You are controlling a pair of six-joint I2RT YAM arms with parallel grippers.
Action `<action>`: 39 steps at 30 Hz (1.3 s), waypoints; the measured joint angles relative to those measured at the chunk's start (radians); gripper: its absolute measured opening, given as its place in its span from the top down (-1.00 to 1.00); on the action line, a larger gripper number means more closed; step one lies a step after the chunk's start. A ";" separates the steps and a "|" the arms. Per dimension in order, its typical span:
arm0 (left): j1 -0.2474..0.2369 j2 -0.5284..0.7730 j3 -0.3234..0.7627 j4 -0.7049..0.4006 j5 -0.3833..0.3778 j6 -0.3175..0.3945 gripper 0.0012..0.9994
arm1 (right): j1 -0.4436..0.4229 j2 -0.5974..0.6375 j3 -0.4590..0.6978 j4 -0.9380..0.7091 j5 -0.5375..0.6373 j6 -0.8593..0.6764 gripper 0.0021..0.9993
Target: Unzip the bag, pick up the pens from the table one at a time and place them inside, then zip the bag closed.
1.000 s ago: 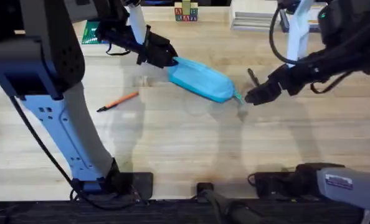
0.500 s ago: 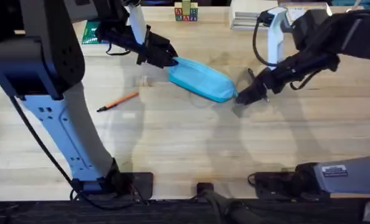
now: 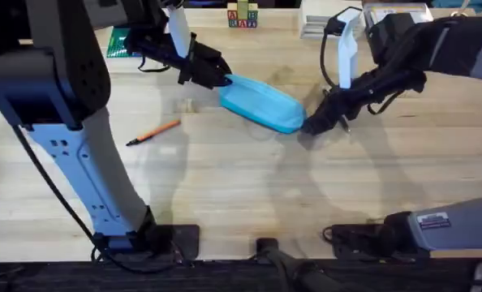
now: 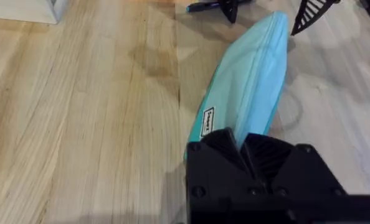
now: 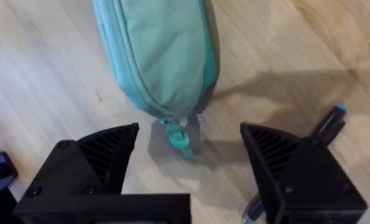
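Table: pale wood planks, carrying everything.
Bag: light blue, lying aslant near the table's middle, zipped shut — its teal pull sticks out at the end nearest the right arm.
Left gripper: clamped tight on the bag's far end, fabric pinched between the fingers.
Right gripper: fingers spread wide, holding nothing — just beside the pull.
Orange pen: on the table, well left of the bag.
Dark pen: beside the bag's pull end.

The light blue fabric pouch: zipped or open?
Zipped. The light blue fabric pouch shows a closed seam, small teal pull at its end.
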 joint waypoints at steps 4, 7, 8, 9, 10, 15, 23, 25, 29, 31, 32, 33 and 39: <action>0.000 0.000 0.000 0.000 0.000 0.000 0.92 | 0.000 0.000 0.000 0.007 0.000 -0.005 -0.99; 0.000 0.000 0.000 0.000 0.000 0.000 0.92 | 0.000 0.000 0.000 0.006 0.000 -0.015 -0.99; 0.000 0.000 0.000 0.000 0.000 0.000 0.92 | 0.000 0.001 0.000 0.003 0.000 -0.015 -0.99; 0.000 0.000 0.000 0.000 0.000 0.000 0.92 | 0.000 0.002 0.000 -0.002 -0.001 -0.015 -0.99; 0.000 0.000 0.000 0.000 0.000 0.000 0.92 | 0.000 0.005 0.001 -0.010 -0.001 -0.016 -0.99; 0.000 0.000 0.000 0.000 0.000 0.000 0.92 | 0.001 0.034 0.006 -0.016 -0.011 -0.019 -0.99; 0.000 0.000 0.000 0.000 0.000 0.000 0.92 | 0.019 0.035 0.007 -0.005 -0.011 -0.019 -0.97; 0.000 0.000 0.000 0.000 0.000 0.000 0.92 | 0.026 0.036 0.007 -0.005 -0.011 -0.019 -0.94; 0.000 0.000 0.000 0.000 0.000 0.000 0.92 | 0.034 0.038 0.007 -0.006 -0.011 -0.019 -0.86; 0.000 0.000 0.000 0.000 0.000 0.000 0.92 | 0.034 0.040 0.007 -0.005 -0.011 -0.019 -0.79; 0.000 0.000 0.000 0.000 0.000 0.000 0.92 | 0.034 0.042 0.007 -0.006 -0.011 -0.021 -0.74; 0.000 0.000 0.000 0.000 0.000 0.000 0.92 | 0.034 0.045 0.007 -0.011 -0.010 -0.023 -0.08; 0.000 0.000 0.000 0.000 0.000 0.000 0.92 | 0.034 0.046 0.007 -0.013 -0.010 -0.022 0.13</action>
